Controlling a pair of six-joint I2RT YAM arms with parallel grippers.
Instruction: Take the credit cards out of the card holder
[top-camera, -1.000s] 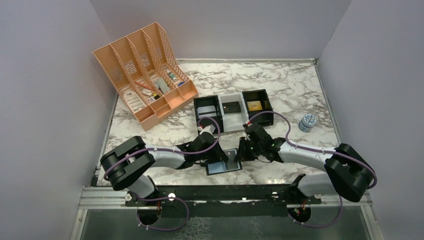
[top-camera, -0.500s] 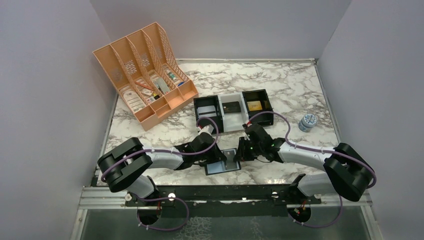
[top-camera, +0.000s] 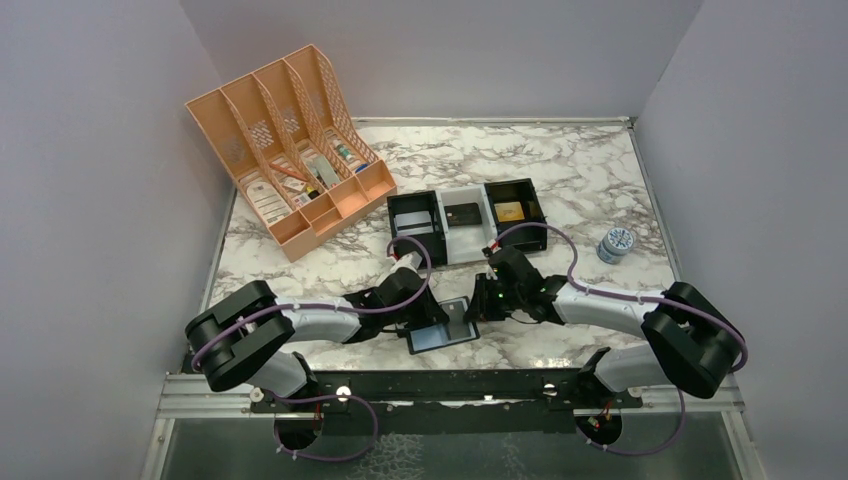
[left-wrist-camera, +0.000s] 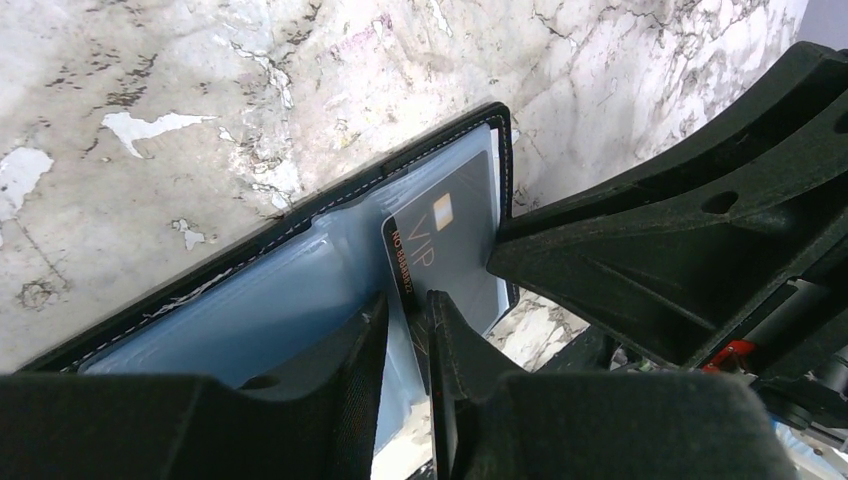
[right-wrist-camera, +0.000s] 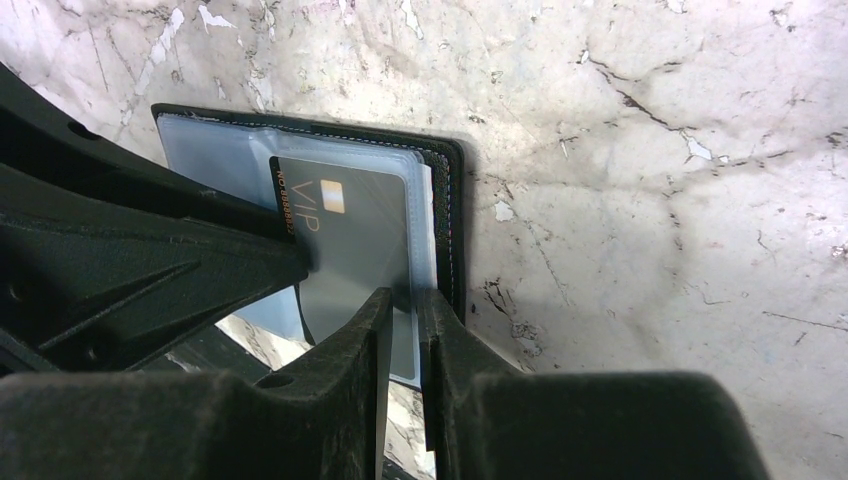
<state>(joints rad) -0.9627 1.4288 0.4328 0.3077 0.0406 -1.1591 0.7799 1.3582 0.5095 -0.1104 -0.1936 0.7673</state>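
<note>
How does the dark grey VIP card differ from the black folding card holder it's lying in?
Colour: the dark grey plastic VIP card bears a gold chip and lettering; the black folding card holder is black-edged with pale blue-grey lining. Size: the card is smaller, covering only part of the holder's one half. Pose: the holder lies open on the marble table; the card rests inside it on the lining. Both are flat rectangles.

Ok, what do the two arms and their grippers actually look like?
The left arm and right arm match: light grey links between bulky black joint housings, a purple cable looping along each. The left gripper and right gripper are matte black, each with two flat tapered jaws.
</note>
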